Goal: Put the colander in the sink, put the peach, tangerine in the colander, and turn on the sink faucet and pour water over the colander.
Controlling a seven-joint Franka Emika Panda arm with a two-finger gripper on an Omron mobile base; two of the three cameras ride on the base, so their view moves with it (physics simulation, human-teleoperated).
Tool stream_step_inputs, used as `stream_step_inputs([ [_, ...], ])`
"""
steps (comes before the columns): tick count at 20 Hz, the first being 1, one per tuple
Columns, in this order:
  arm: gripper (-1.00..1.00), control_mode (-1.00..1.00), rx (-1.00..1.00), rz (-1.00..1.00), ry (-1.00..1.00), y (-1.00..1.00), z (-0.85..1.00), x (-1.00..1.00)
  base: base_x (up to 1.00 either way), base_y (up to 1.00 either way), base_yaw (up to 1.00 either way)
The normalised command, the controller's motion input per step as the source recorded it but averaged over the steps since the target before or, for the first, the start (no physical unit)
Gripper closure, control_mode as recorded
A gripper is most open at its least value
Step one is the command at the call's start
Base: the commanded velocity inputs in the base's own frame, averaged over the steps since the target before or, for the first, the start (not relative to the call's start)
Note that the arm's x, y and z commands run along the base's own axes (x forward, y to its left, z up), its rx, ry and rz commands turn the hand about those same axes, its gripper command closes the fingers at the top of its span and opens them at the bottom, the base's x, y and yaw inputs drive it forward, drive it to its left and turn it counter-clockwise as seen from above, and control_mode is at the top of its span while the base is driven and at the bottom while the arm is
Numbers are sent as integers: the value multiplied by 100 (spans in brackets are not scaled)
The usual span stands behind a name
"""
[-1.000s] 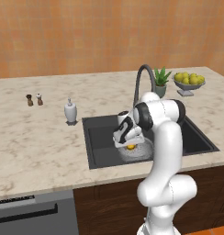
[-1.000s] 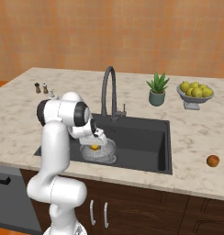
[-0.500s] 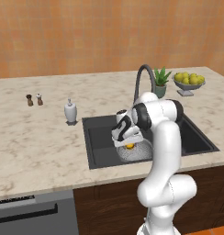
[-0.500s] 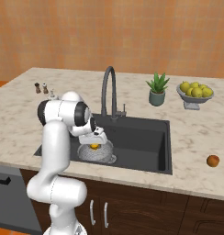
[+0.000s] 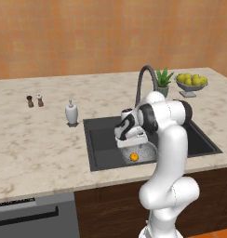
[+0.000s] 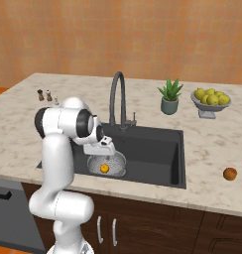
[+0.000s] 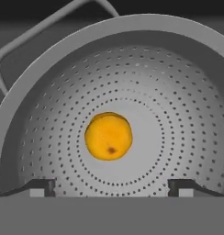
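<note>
The perforated silver colander (image 5: 146,149) (image 6: 117,165) (image 7: 178,110) sits in the front left part of the dark sink (image 5: 102,139) (image 6: 152,149). An orange tangerine (image 5: 133,157) (image 6: 104,168) (image 7: 108,136) lies loose on the colander's bottom. My gripper (image 5: 132,139) (image 6: 104,148) (image 7: 112,186) hangs just above the colander, pointing down, open, with nothing between its fingers. The peach (image 6: 230,173) rests on the counter right of the sink, near the front edge. The dark gooseneck faucet (image 5: 143,81) (image 6: 116,96) arches over the basin behind the arm, with no stream running.
A white soap bottle (image 5: 71,113) stands left of the sink. Salt and pepper shakers (image 5: 34,101) (image 6: 44,95) are farther left. A potted plant (image 6: 170,96) and a bowl of yellow fruit (image 6: 211,99) stand at the back right.
The gripper's fingers have spread apart and let go of the tangerine, which dropped to the colander's bottom. The hand has lifted slightly.
</note>
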Motion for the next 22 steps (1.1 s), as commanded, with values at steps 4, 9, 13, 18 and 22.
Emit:
stream_step_inputs([
  [4, -100, -100, 8, 0, 0, 1, 73, -51, 0, 0, 0],
  [9, -100, -100, 1, 0, 0, 0, 65, -62, 0, 0, 0],
  [13, -100, -100, 0, 0, 0, 0, 63, -61, 0, 0, 0],
  [18, -100, -100, 0, 0, 0, -11, 55, -64, 0, 0, 0],
  [22, -100, -100, 0, 0, -1, -20, 53, -63, 0, 0, 0],
])
